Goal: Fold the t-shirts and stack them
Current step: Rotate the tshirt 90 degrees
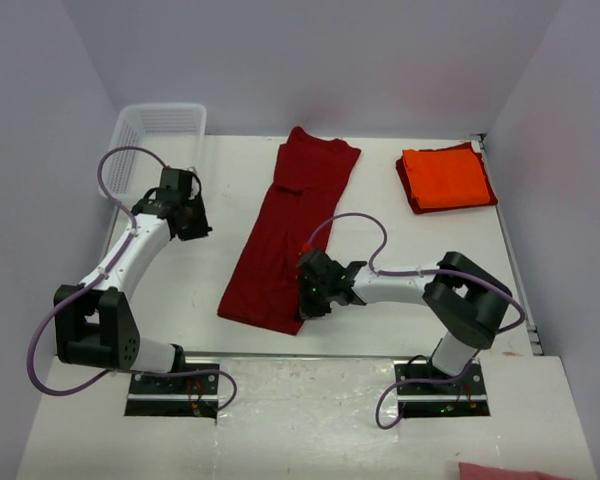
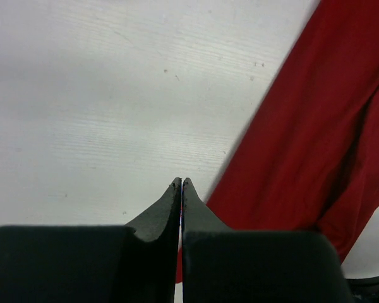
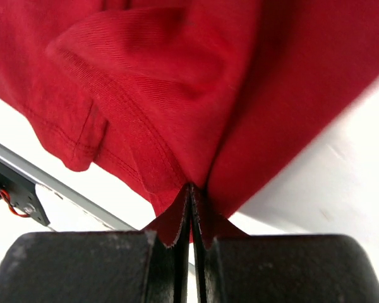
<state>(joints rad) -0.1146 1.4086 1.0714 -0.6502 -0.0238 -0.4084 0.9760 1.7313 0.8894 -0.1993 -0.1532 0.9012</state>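
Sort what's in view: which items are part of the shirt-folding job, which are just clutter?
Job:
- crimson t-shirt, pinched by right gripper
- folded orange t-shirt
- left gripper, shut, empty

Lying about:
- white mesh basket
- pinkish cloth at near-right corner

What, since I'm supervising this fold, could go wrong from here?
The right gripper pinches the crimson shirt only at its fingertips, so the cloth may slip out. The left gripper is shut on nothing over bare table, so a one-sided pull could drag the shirt askew.
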